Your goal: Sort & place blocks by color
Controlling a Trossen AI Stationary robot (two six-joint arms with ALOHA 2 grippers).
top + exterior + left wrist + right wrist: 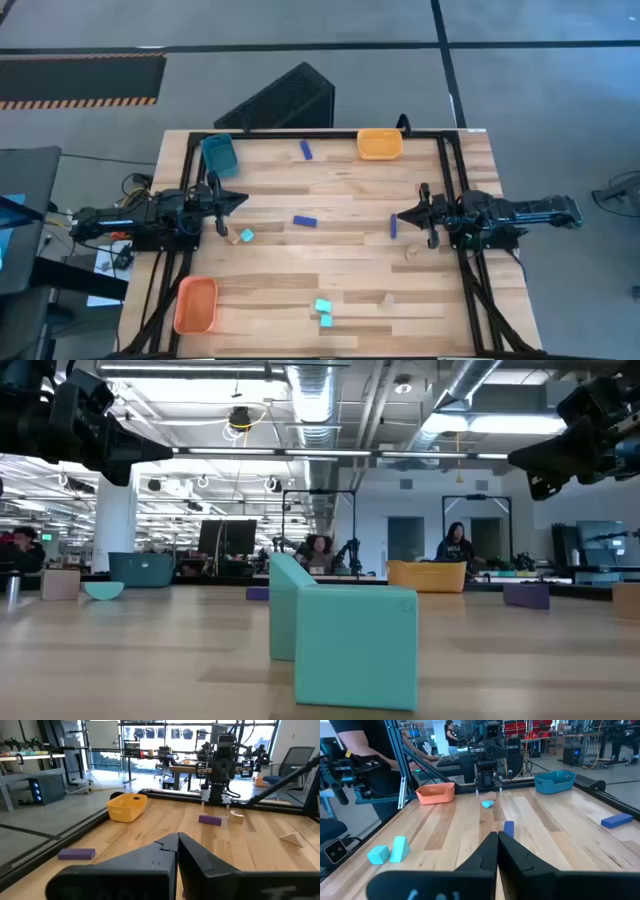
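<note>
Small blocks lie scattered on the wooden table: dark blue ones, cyan ones and tan ones. My left gripper hovers at the left side, shut and holding nothing, high over the table, a little behind a cyan and a tan block. My right gripper hovers at the right side, shut and empty, beside a dark blue block. In the low view two cyan blocks fill the foreground.
A teal tray sits at the back left, a yellow-orange tray at the back middle, and an orange tray at the front left. Black frame rails run along the table's sides and back. People work beyond the table.
</note>
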